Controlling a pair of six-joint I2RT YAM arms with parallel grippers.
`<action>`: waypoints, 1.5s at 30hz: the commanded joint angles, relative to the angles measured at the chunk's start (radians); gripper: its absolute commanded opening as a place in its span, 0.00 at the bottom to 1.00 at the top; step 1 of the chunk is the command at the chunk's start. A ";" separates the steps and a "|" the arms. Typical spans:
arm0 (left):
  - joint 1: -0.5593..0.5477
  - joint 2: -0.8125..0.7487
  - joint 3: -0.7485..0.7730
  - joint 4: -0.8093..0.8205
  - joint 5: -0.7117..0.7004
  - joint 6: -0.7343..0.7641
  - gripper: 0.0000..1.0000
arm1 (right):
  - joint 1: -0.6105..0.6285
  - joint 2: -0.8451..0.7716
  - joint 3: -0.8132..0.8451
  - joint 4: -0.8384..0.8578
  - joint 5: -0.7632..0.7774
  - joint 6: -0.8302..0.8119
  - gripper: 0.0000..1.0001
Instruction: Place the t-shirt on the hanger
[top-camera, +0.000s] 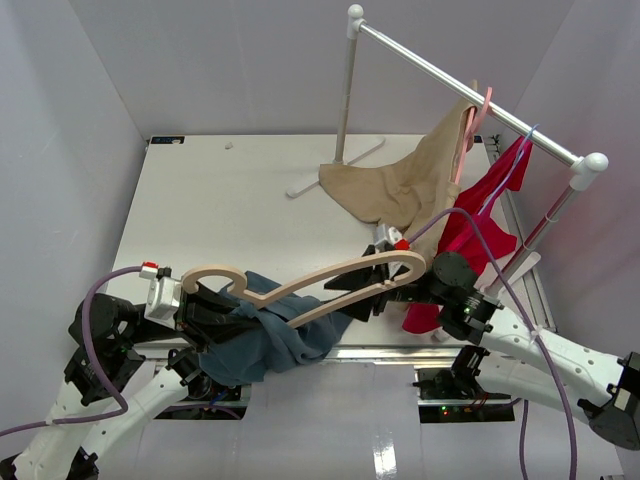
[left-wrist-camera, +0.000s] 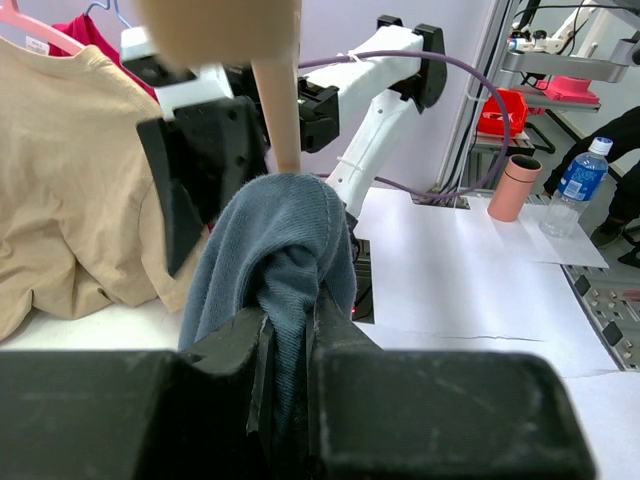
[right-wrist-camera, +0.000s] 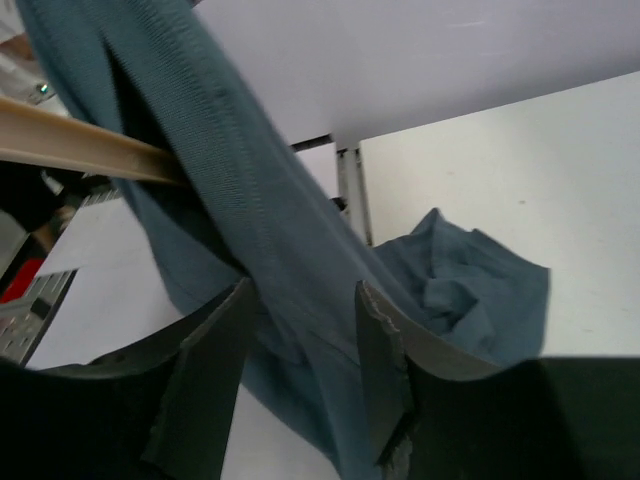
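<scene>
The pale wooden hanger (top-camera: 300, 285) hangs in the air above the table's near edge, hook to the left. The dark slate-blue t-shirt (top-camera: 270, 340) drapes over its lower arm and hangs in the air. My left gripper (top-camera: 222, 312) is shut on a fold of the t-shirt (left-wrist-camera: 280, 230), just under the hanger arm (left-wrist-camera: 275, 100). My right gripper (top-camera: 365, 285) is open at the hanger's right part. In the right wrist view its fingers (right-wrist-camera: 200, 370) stand apart with a band of t-shirt (right-wrist-camera: 460, 290) running between them, and the hanger arm (right-wrist-camera: 80, 150) goes into the fabric beyond.
A white clothes rack (top-camera: 450, 80) stands at the back right. A tan garment (top-camera: 400, 185) on a pink hanger and a red garment (top-camera: 480, 225) on a blue hanger hang from it, close behind my right arm. The table's near edge (top-camera: 380, 352) is below the t-shirt.
</scene>
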 joint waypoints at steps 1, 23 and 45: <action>0.000 0.023 -0.004 0.058 -0.021 0.007 0.00 | 0.149 0.056 0.053 0.042 0.040 -0.065 0.43; -0.001 0.041 -0.031 0.158 0.007 -0.051 0.00 | 0.260 0.068 -0.155 0.406 0.205 0.010 0.45; -0.001 0.024 -0.039 0.191 0.031 -0.075 0.00 | 0.288 0.314 -0.012 0.450 0.349 -0.082 0.66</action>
